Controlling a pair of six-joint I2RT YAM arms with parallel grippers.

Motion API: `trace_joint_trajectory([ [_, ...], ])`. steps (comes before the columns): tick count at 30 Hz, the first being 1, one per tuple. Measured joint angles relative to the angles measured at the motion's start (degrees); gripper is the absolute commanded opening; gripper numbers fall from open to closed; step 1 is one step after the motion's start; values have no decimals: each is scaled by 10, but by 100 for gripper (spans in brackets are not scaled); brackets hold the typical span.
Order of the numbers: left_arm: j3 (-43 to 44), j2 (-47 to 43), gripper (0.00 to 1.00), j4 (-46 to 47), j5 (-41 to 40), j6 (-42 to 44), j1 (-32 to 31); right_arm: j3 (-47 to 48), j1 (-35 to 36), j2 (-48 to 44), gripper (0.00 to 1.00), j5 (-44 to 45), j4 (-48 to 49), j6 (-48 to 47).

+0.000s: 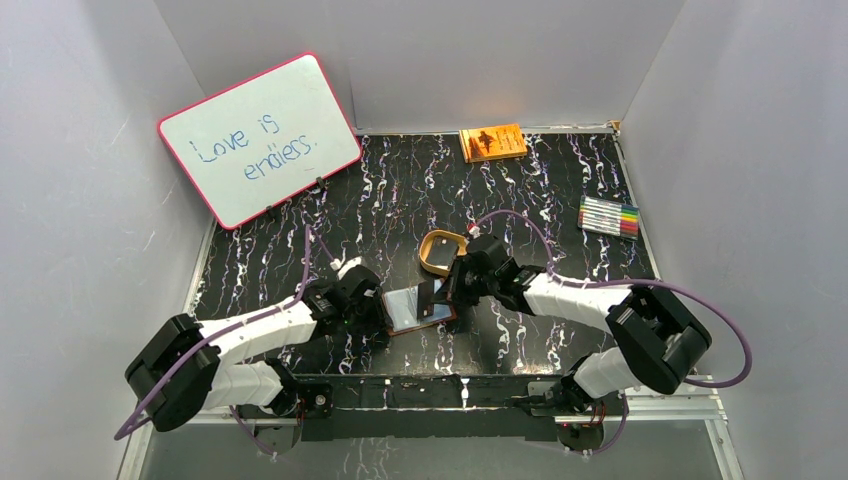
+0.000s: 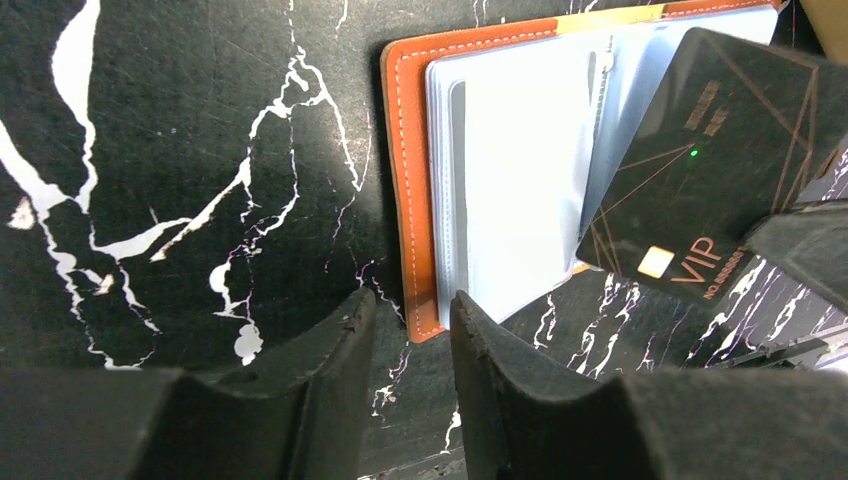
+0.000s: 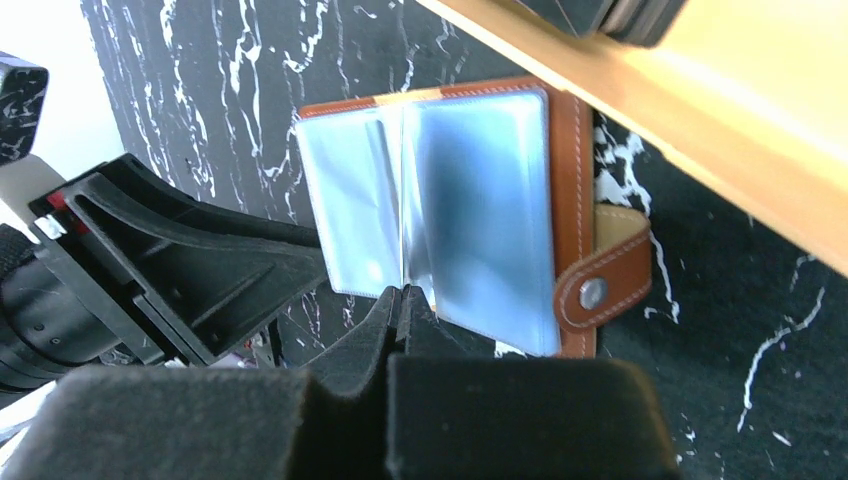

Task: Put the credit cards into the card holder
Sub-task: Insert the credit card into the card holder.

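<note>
Two pincers meet at the open card holder (image 2: 405,180): right pincer (image 3: 400,300) clamped on a black card (image 2: 700,160) over it, left pincer (image 2: 410,305) slightly apart, empty, beside its leather edge, marbled surface (image 2: 180,150) beyond.

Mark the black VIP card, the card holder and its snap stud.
black VIP card (image 2: 705,170), left wrist view, middle of its dark face.
card holder (image 2: 406,180), left wrist view, its orange leather border.
snap stud (image 3: 593,292), right wrist view, the metal button on the strap.
</note>
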Motion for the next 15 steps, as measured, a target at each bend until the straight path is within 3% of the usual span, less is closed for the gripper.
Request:
trace_joint_trajectory([
  [15, 8, -23, 39, -62, -31, 15, 0, 21, -4, 44, 0, -26, 8, -33],
])
